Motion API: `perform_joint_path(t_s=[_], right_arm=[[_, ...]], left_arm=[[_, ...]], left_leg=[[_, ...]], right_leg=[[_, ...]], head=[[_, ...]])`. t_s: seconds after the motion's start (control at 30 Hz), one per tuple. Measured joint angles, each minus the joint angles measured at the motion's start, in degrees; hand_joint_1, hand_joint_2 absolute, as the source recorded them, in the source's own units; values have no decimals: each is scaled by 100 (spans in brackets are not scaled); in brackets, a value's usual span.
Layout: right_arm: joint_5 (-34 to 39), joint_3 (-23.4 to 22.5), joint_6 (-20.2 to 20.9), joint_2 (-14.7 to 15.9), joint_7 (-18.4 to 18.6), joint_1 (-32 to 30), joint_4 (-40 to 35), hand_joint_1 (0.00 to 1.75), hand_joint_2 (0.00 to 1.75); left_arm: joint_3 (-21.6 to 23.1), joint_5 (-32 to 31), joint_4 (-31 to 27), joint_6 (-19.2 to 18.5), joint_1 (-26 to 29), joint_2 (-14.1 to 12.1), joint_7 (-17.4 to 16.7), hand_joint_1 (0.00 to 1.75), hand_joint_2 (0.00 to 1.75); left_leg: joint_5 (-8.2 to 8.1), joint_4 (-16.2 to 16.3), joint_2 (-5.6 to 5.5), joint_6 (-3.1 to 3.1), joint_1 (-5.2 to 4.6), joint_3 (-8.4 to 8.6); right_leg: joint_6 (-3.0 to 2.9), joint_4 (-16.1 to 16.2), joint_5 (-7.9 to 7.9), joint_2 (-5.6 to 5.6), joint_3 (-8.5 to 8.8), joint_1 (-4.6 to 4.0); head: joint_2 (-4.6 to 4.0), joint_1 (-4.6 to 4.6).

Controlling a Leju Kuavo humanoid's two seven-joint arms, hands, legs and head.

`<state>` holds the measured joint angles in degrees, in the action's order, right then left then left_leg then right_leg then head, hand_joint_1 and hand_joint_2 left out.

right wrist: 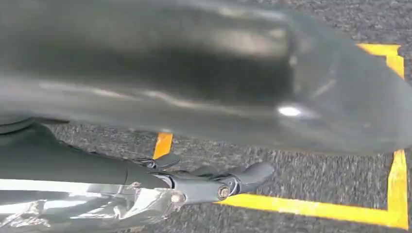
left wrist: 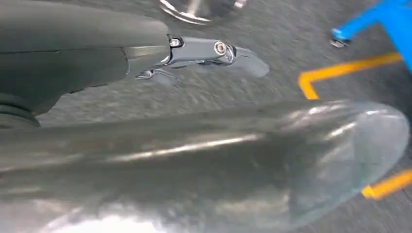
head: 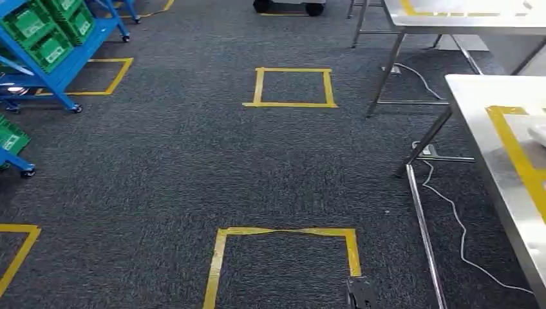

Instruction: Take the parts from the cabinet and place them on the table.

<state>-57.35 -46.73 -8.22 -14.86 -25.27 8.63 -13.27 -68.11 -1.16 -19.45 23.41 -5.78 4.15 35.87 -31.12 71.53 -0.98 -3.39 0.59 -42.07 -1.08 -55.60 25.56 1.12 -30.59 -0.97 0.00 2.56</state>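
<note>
The blue cabinet (head: pixel 61 61) stands at the far left with green bins (head: pixel 48 32) on its shelves; I cannot see the parts inside them. A steel table (head: pixel 476 96) marked with yellow tape runs along the right edge, and something pale (head: pixel 539 132) lies on it at the frame's edge. My left hand (left wrist: pixel 194 160) hangs over the carpet, its dark fingers (left wrist: pixel 214 51) stretched straight and apart from the thumb, holding nothing. My right hand (right wrist: pixel 194 87) hangs the same way, fingers (right wrist: pixel 218 184) extended. A crinkled shiny surface (right wrist: pixel 97 208) lies beside them; I cannot tell what it is.
Dark carpet lies ahead with yellow tape squares, one far (head: pixel 293 87) and one near (head: pixel 283 235). A second steel table (head: pixel 463 22) stands at the back right. White cables (head: pixel 451 212) trail on the floor by the table legs. A small dark object (head: pixel 360 293) sits at the bottom edge.
</note>
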Motion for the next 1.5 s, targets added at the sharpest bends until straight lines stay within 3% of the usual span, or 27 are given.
perform_joint_path(t_s=[0.07,0.13,0.17,0.2,0.23,0.27,0.33,0.37,0.4,0.43,0.5,0.53,0.57,0.63,0.67,0.7,0.8,0.87,0.93,1.0,1.07,1.17,1.2,1.27,1.37,1.43,1.5], right_arm=[[0,0,4,-2,0,3,0,0,0],[0,0,2,-9,0,20,0,0,0],[2,0,2,-11,0,27,0,0,0],[13,0,-2,9,-2,29,-26,0,0],[28,0,0,2,-9,30,-33,0,0],[44,-2,0,2,-20,32,-33,0,0],[48,-2,-2,2,-28,38,-35,0,0],[48,-2,-2,0,-28,42,-37,0,0],[50,-2,-2,0,-31,46,-37,0,0],[50,-2,-2,0,-31,45,-37,0,0],[52,-7,-4,0,-28,42,-37,0,0],[52,-7,-4,0,-28,42,-37,0,0],[52,-9,-4,0,-28,44,-37,0,0],[57,-11,-9,0,-28,44,-39,0,0],[59,-11,-11,0,-30,42,-42,0,0],[65,-13,-15,13,-37,33,-44,0,0],[79,-35,-20,15,-61,23,-44,0,0],[79,-37,-20,-20,-83,40,-46,0,0],[81,-39,-20,-15,-85,34,-46,0,0],[81,-44,-18,-15,-85,33,-46,0,0],[81,-46,-18,-17,-83,32,-46,0,0],[81,-55,-17,-17,-85,33,-46,0,0],[83,-57,-20,-9,-85,33,-50,0,0],[98,-57,-28,-2,-90,32,-59,0,0],[111,-59,-31,-4,-101,34,-59,0,0],[105,-61,-22,-2,-122,29,-59,0,0],[98,-61,-18,-2,-122,27,-59,0,0]], left_arm=[[-19,17,48,39,12,-7,-48,0,0],[-31,17,76,79,11,-31,-68,0,0],[-33,17,87,94,9,-37,-85,0,0],[-37,17,133,101,-3,24,-96,0,0],[-44,17,148,114,-25,-27,-120,0,0],[-50,17,170,125,-28,-18,-127,0,0],[-61,17,192,133,7,-33,-129,0,0],[-61,17,199,131,10,-37,-129,0,0],[-61,18,199,131,8,-44,-129,0,0],[-61,17,199,131,-6,-55,-129,0,0],[-63,17,201,129,-19,-70,-129,0,0],[-68,17,203,129,-17,-74,-129,0,0],[-70,17,205,129,-15,-74,-129,0,0],[-92,17,218,112,-16,-70,-129,0,0],[-98,17,231,109,-15,-57,-129,0,0],[-100,17,245,109,-8,-35,-129,0,0],[-105,2,277,114,31,-22,-142,0,0],[-109,-2,297,122,64,-7,-146,0,0],[-109,-2,304,131,62,-22,-146,0,0],[-109,-4,304,129,46,-51,-146,0,0],[-109,-2,308,129,65,-59,-149,0,0],[-109,-2,310,129,59,-88,-149,0,0],[-109,-2,314,129,39,-75,-148,0,0],[-109,-2,328,131,-3,-64,-151,0,0],[-111,0,330,131,23,-59,-149,0,0],[-111,0,330,142,16,-57,-135,0,0],[-111,-2,330,155,-5,-57,-135,0,0]], left_leg=[[122,81,26,-77,58,-7],[609,-725,142,-175,122,424],[826,-1216,340,-235,155,689],[784,-1412,681,-330,107,787],[781,-1459,575,-117,129,749],[761,-1417,513,-21,136,717],[744,-1396,354,49,136,704],[732,-1395,281,96,130,711],[733,-1396,217,121,130,712],[739,-1397,142,133,125,710],[728,-1397,-22,181,89,706],[721,-1397,-96,198,69,710],[717,-1397,-185,205,52,717],[712,-1398,-363,215,46,726],[704,-1400,-451,227,60,731],[704,-1403,-514,227,80,722],[736,-1439,-716,167,144,687],[749,-1532,-792,106,104,689],[445,-1137,-233,153,-6,491],[101,-349,-93,138,-25,96],[128,-28,-55,62,-11,-61],[802,-1149,176,-168,50,535],[816,-1530,492,-293,68,744],[779,-1505,312,-25,26,742],[760,-1478,180,141,30,742],[783,-1484,83,232,42,742],[798,-1484,-33,275,36,721]], right_leg=[[25,-3,21,173,5,23],[96,-51,67,325,14,78],[156,-95,106,386,22,95],[223,-143,156,432,-13,1],[234,-222,182,472,-44,6],[243,-201,195,511,-21,-20],[271,-202,236,624,26,11],[311,-230,302,557,1,31],[311,-465,462,235,-72,64],[295,-892,655,58,-270,68],[244,-1974,1007,-76,-868,37],[208,-2207,1007,-91,-1057,14],[156,-2145,855,-101,-1119,-25],[22,-1361,287,-194,-889,-120],[-68,-732,-63,-371,-654,-179],[-154,-385,-152,-689,-523,-196],[-132,-334,-175,-624,-421,-181],[-127,110,-240,-402,-202,-103],[-94,260,-292,-268,-130,-114],[-74,283,-293,-82,-126,-110],[-56,218,-239,87,-133,-79],[68,37,-107,273,-164,37],[139,-60,-45,326,-169,19],[174,-173,17,394,-197,-17],[197,-193,74,501,-149,8],[263,-599,412,80,-317,60],[267,-1599,881,-60,-756,62]], head=[[0,-2],[0,-2],[0,0],[0,79],[2,140],[2,70],[2,50],[0,42],[0,24],[0,15],[0,-19],[0,-20],[0,-20],[0,-17],[0,-22],[0,-17],[0,-41],[0,-52],[0,32],[2,48],[0,44],[0,52],[0,76],[0,107],[0,107],[2,79],[0,48]])
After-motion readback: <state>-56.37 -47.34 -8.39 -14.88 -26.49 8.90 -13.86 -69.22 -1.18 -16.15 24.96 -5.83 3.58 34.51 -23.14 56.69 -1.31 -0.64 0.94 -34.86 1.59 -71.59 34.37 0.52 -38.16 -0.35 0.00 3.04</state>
